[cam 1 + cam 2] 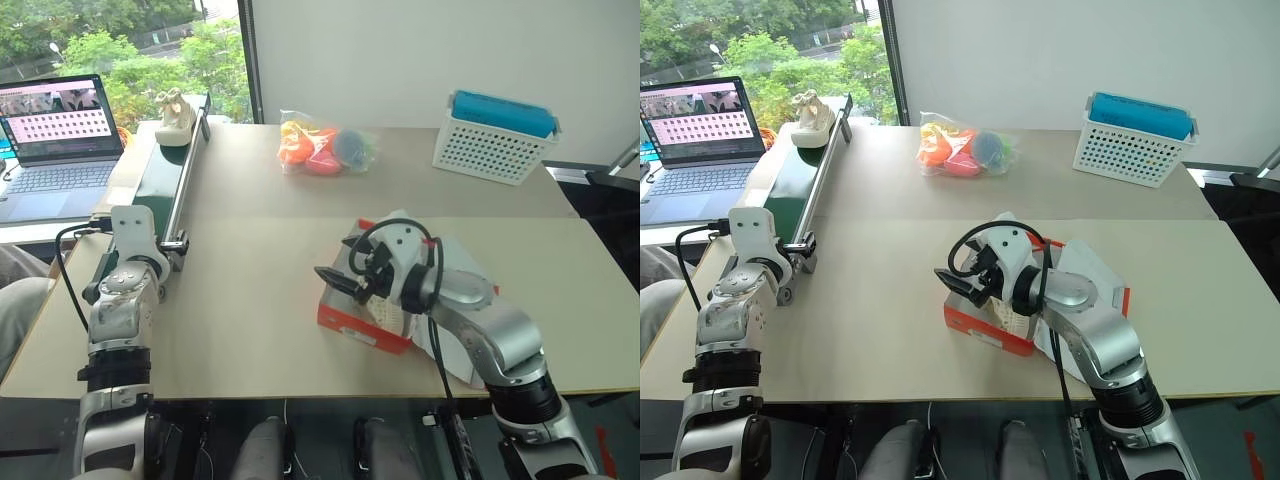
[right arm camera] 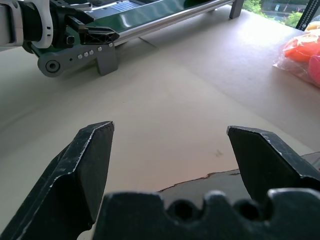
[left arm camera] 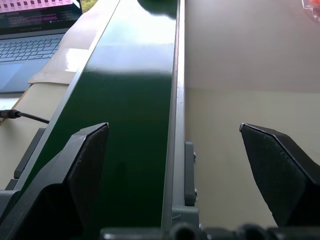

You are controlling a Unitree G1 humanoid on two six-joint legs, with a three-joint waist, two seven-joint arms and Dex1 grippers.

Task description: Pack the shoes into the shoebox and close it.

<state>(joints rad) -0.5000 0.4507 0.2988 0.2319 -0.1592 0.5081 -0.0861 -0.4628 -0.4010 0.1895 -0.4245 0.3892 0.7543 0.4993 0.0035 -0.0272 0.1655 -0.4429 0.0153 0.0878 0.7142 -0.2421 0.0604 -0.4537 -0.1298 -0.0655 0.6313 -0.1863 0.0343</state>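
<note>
Laptop sits far to the left, open, on a side table beside the big tan table. Next to it a long green belt runs away from the robot along the table's left edge. One cream shoe stands on the far end of that belt, close to the window. I can make out that one shoe there; whether a second is with it I cannot tell.

The left gripper hangs over the near end of the belt. Its two black fingers are spread wide, with nothing between them.

Farther back, near the middle of the table, lies a clear bag of toys, orange and pink and blue.

The shoebox is nearer the front, right of the middle. Its orange-red side faces the robot and white shows inside. The right gripper is over the box's left end, pointing left. Its fingers are spread apart too, holding nothing.

Far right at the back stands a white basket with holes, and something blue lies on top of it.
</note>
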